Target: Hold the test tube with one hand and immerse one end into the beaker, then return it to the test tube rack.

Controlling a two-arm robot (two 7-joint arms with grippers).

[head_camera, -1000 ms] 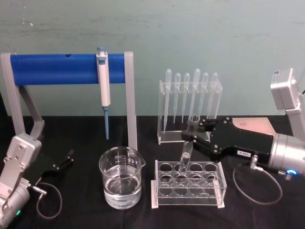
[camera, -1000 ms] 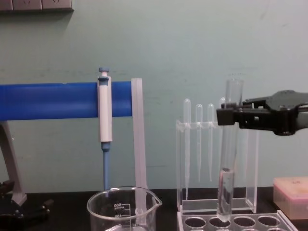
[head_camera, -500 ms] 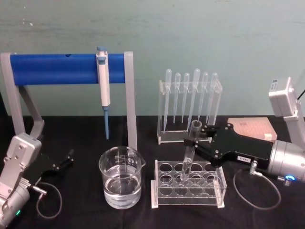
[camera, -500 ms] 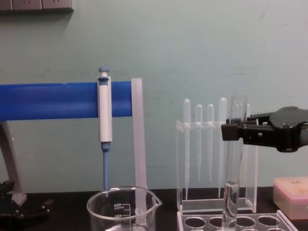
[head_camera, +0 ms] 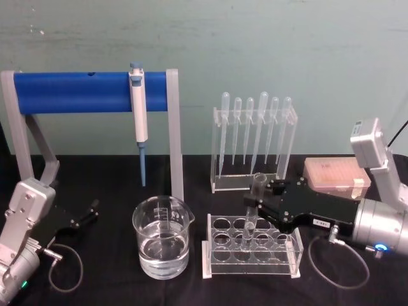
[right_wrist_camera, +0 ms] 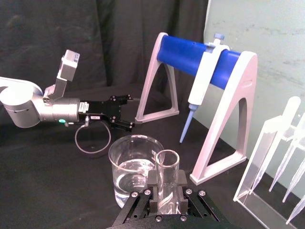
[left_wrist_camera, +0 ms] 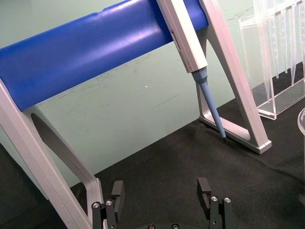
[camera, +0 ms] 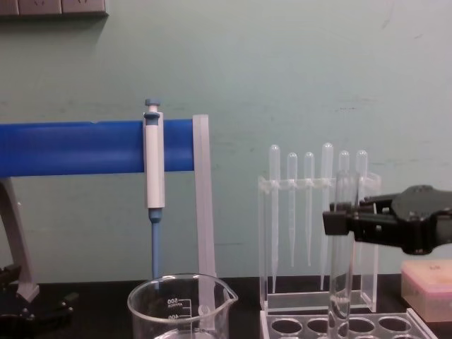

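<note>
One test tube [head_camera: 252, 210], one beaker [head_camera: 162, 237], one clear multi-hole rack [head_camera: 252, 246], six frosted pipettes [head_camera: 255, 131] in their own clear stand, one blue-and-white pipettor [head_camera: 138, 108] hanging from the blue bar of one grey frame [head_camera: 89, 91], and one pinkish box [head_camera: 336, 177] stand on the black table [head_camera: 115, 175].

The right pincer [head_camera: 256, 199] reaches in from the right and is clamped on the test tube just below its open rim; in the right wrist view the tube [right_wrist_camera: 167, 179] sits squeezed between the two black fingers [right_wrist_camera: 152, 188]. The tube stands nearly upright, its rim poking above the pincer and its round lower end over the front part of the rack. In the chest view the tube [camera: 342, 254] runs down from the pincer [camera: 339, 220] towards the rack [camera: 353, 325].

The beaker, about half full of clear liquid, stands just to the left of the rack, apart from the tube.

The left pincer [head_camera: 92, 210] rests low at the table's left, its fingers [left_wrist_camera: 205, 191] spread apart and holding nothing.
</note>
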